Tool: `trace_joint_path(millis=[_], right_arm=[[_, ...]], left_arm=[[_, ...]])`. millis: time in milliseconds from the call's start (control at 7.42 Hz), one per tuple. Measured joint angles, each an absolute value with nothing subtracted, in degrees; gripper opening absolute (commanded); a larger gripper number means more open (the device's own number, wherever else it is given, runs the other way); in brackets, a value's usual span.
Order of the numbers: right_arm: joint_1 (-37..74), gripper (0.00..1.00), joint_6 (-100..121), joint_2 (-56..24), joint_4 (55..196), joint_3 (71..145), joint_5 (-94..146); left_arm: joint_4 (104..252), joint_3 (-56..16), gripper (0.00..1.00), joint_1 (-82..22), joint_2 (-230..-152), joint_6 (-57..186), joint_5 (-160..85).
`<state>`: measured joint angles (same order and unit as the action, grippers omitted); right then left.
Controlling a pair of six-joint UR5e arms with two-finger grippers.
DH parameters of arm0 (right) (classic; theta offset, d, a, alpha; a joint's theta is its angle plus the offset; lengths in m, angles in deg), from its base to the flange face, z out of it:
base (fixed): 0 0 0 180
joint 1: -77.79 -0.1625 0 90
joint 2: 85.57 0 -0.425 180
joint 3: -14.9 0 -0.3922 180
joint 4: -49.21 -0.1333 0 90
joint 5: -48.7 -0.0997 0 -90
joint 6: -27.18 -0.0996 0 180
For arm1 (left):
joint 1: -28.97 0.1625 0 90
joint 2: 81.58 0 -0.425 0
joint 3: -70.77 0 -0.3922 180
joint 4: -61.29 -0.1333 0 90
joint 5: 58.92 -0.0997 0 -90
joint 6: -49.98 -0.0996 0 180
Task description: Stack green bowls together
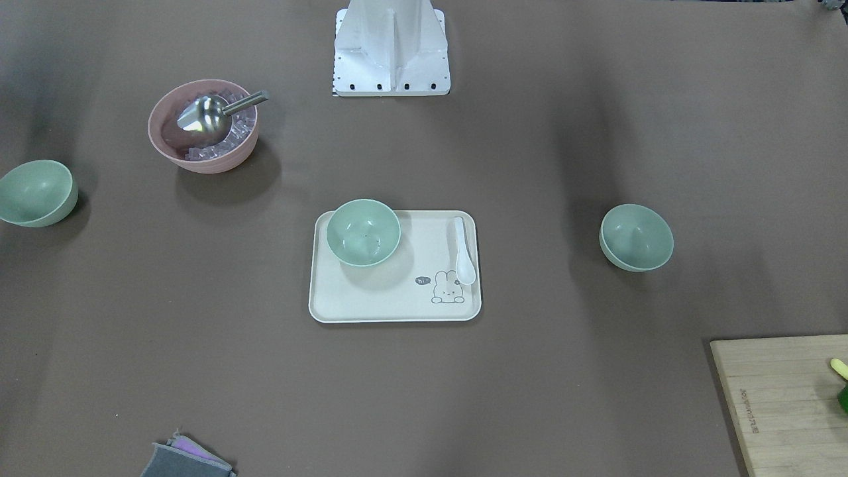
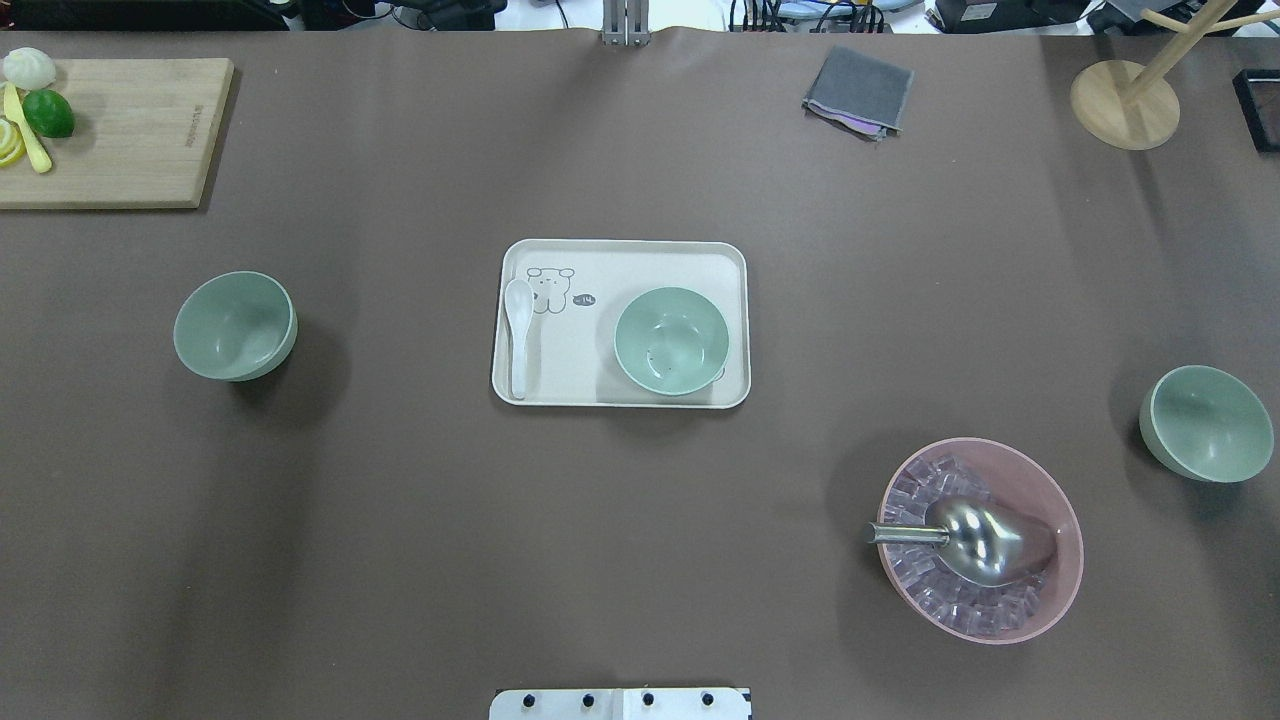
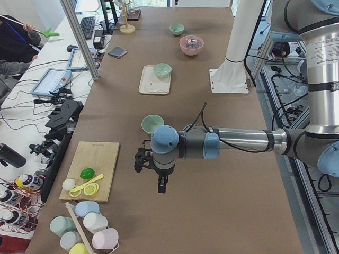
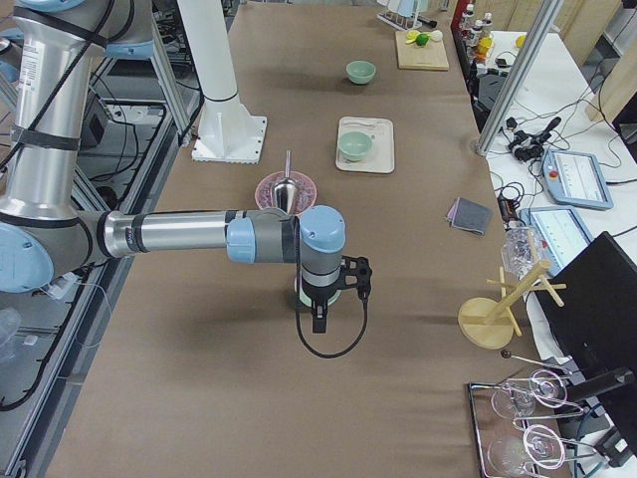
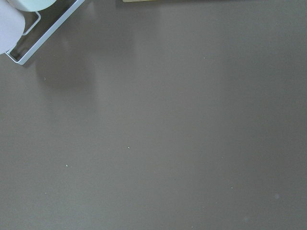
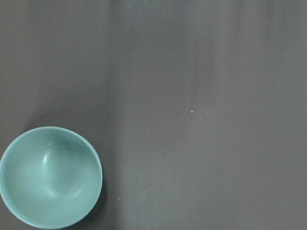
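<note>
Centre the right gripper [image 4: 318, 324] (open or closed: cannot tell) over the rim of the right bowl [image 6: 50, 177], pinch one wall squarely, lift level, lower into the tray bowl [image 2: 671, 340].

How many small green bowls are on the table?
3. One green bowl sits on the cream tray mid-table; a second bowl stands on the robot's left, near the cutting board; a third bowl on its right, beside the pink bowl. None seems hidden.

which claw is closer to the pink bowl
Right. The right claw hangs near the pink bowl; the left claw is at the table's opposite end, by the cutting board.
</note>
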<state>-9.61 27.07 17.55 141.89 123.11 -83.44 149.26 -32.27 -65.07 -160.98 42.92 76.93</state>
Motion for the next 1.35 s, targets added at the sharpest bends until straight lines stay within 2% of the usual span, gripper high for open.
trace_joint_path(millis=[674,1348], right_arm=[[-9.6,1.0,26.7,16.0,134.5,125.1,-87.0],[-9.5,1.0,26.7,15.2,123.7,119.7,-88.6]], left_arm=[[158.5,-32.4,0.98,-65.0,-161.7,43.2,76.8],[161.2,-30.2,0.98,-62.9,-165.3,43.1,78.9]])
